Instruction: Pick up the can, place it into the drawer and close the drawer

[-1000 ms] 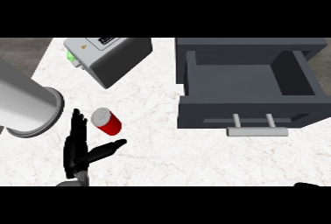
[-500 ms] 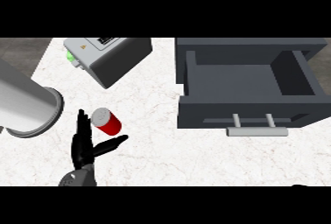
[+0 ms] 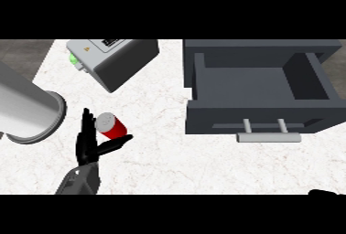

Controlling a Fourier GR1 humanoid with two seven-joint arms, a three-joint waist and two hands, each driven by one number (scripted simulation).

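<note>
A red can (image 3: 115, 126) with a silver top stands upright on the white marble counter (image 3: 169, 160), left of centre. My left hand (image 3: 87, 144) stands right beside it on its left, fingers straight and pointing up the view, thumb stretched out in front of the can's lower end; the hand is open. The dark grey drawer (image 3: 260, 87) is pulled open at the right, its inside bare, its pale handle (image 3: 267, 136) facing the view's lower edge. Only a black sliver of my right hand (image 3: 326, 192) shows at the lower right edge.
A grey box-shaped appliance (image 3: 118, 59) with a green button stands at the back left. A big silvery cylinder (image 3: 27, 109) stands upright at the left edge, close to my left hand.
My left hand has crept up and to the right, closing in on the can, with the thumb now in front of it. The can and drawer have not moved.
</note>
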